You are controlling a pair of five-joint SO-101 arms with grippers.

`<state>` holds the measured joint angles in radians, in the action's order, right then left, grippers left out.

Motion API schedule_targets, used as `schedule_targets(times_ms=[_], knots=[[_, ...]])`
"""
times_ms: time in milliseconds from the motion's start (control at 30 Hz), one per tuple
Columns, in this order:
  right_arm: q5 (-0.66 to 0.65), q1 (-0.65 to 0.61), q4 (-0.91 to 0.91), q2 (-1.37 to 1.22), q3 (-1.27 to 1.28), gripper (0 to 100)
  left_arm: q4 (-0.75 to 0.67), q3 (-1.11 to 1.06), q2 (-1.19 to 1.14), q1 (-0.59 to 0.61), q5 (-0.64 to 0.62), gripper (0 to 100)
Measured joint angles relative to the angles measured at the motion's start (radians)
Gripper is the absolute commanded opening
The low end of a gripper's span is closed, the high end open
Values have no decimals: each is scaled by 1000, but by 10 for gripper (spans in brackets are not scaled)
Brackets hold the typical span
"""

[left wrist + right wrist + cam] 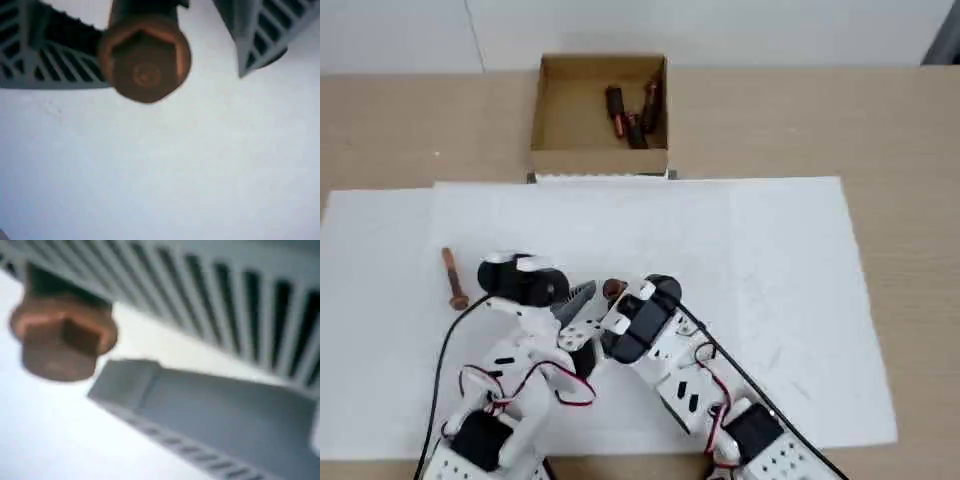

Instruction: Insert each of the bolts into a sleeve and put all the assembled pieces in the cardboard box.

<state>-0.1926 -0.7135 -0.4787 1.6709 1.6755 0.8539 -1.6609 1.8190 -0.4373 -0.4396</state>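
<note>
Only the head of the copper-coloured hex bolt (613, 289) shows; its shank is inside a dark sleeve. Dark pieces (632, 112) in the brown cardboard box (552, 120) are three in number.

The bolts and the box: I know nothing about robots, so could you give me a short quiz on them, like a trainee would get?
1. True or false: the box already holds assembled pieces.
2. Where does the loose bolt lie? A: in the box. B: on the white sheet. C: on bare wood.
3. Fill the gap: seen from the left wrist, the bolt head has ___ sides.

Key: 1 true; 2 B; 3 six.
</note>
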Motion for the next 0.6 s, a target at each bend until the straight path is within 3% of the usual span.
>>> schedule_targets(times_ms=[333, 600], knots=[[0, 0, 2, 3, 0, 3, -34, 14, -2, 9, 0, 236], [-2, 2, 6, 32, 0, 3, -83, 98, -12, 137, 17, 51]])
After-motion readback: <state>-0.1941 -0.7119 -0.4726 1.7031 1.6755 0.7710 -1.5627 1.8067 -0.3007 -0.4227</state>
